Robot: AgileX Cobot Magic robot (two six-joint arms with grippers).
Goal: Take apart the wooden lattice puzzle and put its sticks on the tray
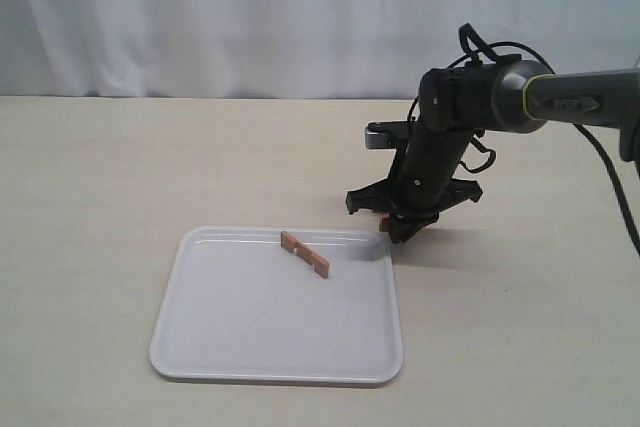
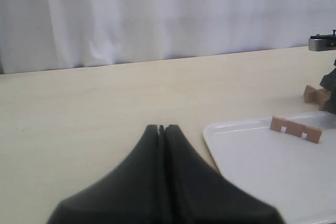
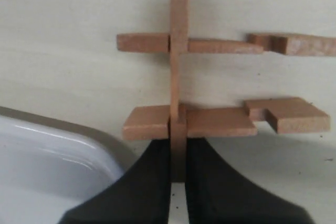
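Pinching the middle slat of the wooden lattice puzzle (image 3: 178,77), the right gripper (image 3: 178,153) had both black fingers pressed against that slat's flat faces, right at its near end. And look at the puzzle: only three slats were locked together, one long piece crossing two parallel ones, with empty square notches showing at their free ends. From the exterior view the right gripper (image 1: 398,227) was down at the table (image 1: 120,167), just beside the far right corner of the tray (image 1: 200,347), with a sliver of the puzzle (image 1: 384,225) peeking out at its fingertips. On the tray, one stick (image 1: 306,255) stood on edge near the far rim, notches down, well apart from the puzzle. Over on the other side, the left gripper (image 2: 161,128) hung over bare table, its fingers pressed together on nothing.
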